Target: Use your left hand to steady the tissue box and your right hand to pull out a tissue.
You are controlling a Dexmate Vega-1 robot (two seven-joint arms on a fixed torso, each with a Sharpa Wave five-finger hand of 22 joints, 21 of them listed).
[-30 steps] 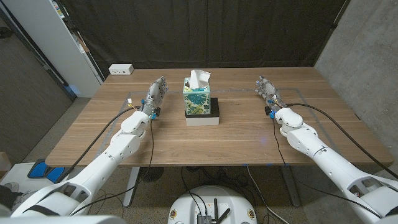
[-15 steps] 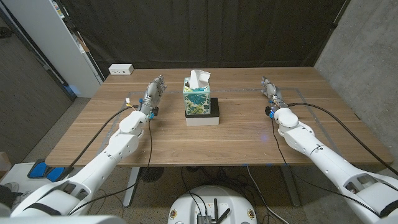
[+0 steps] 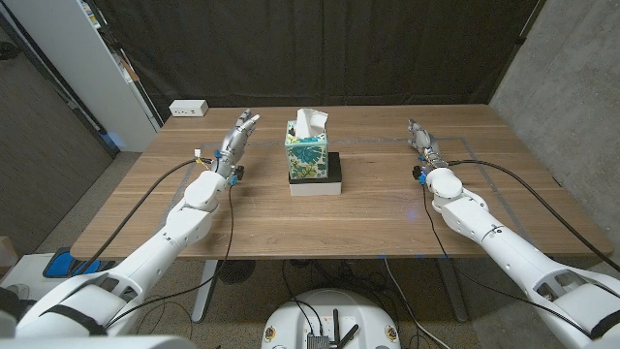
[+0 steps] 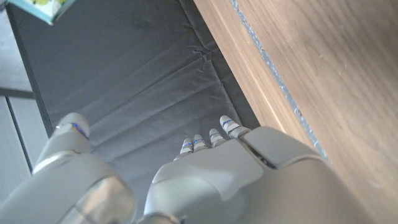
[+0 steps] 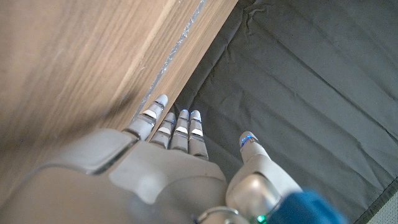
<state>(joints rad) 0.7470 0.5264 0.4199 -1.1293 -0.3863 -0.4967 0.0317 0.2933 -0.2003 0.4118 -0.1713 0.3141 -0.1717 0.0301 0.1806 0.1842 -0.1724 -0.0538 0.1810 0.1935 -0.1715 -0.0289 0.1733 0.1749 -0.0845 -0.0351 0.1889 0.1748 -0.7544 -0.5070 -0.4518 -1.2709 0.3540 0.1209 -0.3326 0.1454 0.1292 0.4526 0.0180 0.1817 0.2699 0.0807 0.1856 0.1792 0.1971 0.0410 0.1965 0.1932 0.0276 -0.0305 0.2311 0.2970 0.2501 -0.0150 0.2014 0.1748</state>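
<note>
Wooden table spans the view, dark curtain behind it. Tissue box stands upright at table centre on a black-and-white base, tissue sticking up from its top. My left hand, fingers apart and grasping nothing, is raised left of the box, well apart. My right hand, likewise released, sits well right.

Upright teal tissue box, tissue protruding
</note>
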